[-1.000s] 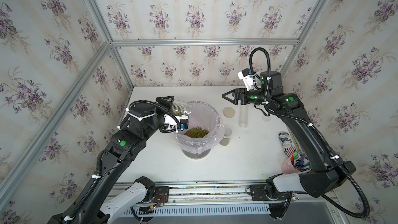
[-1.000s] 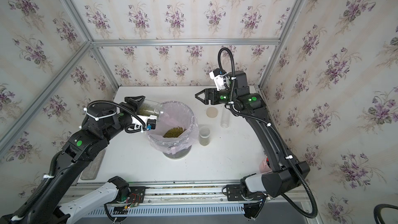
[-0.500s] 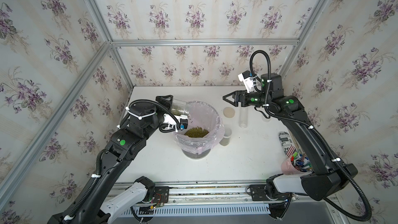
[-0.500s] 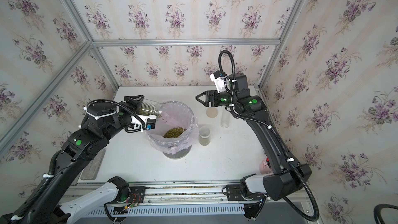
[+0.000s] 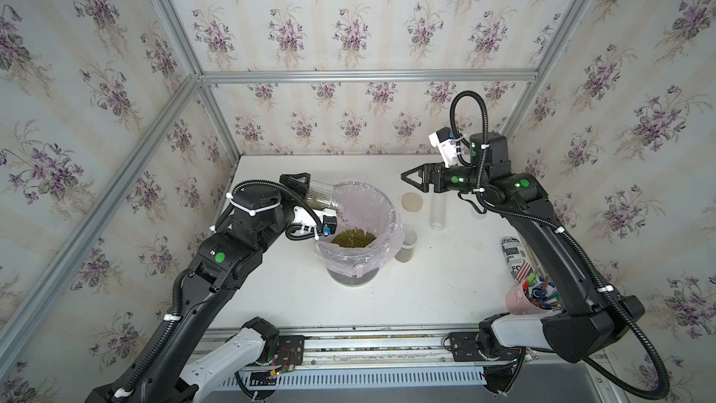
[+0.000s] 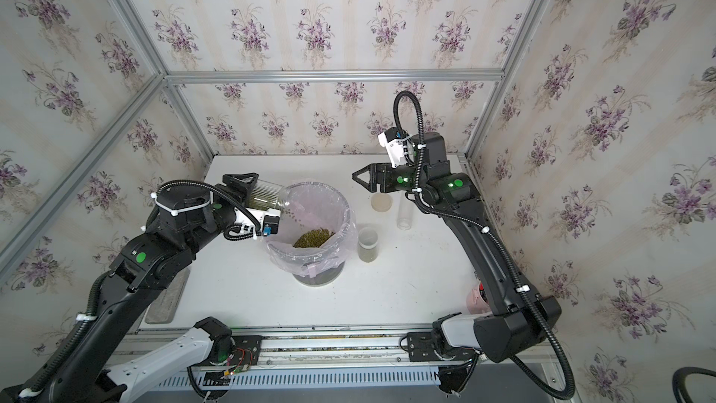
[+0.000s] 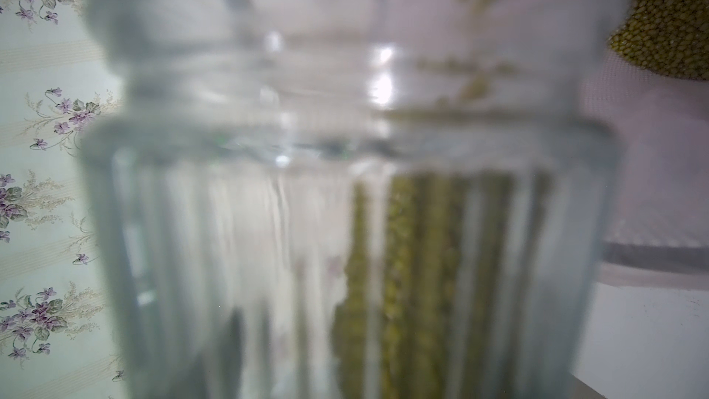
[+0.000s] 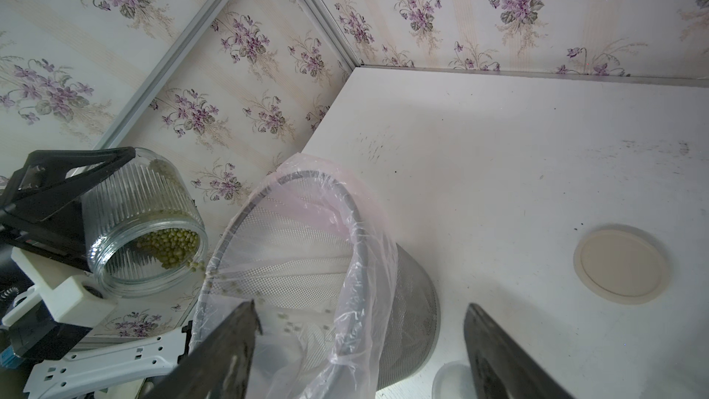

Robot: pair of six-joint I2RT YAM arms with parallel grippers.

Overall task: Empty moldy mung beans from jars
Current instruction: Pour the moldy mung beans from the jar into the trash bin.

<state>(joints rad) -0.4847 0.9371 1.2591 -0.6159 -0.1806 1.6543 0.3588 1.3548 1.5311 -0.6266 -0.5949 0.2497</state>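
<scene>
At the bin rim (image 5: 392, 214), left hand (image 5: 305, 192) tight around tilted jar (image 8: 142, 220); right hand (image 5: 411, 182) spread, empty, above the table (image 5: 426, 284).

Olive-green mung beans (image 5: 352, 237), pink bin liner (image 5: 381, 203) (translucent), violet-flowered wallpaper (image 5: 348, 13)

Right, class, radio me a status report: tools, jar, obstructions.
Left tool shut on ribbed jar, tipped over lined bin, mung beans pouring in. Right tool open, empty, near loose lid. Nothing in the way.
</scene>
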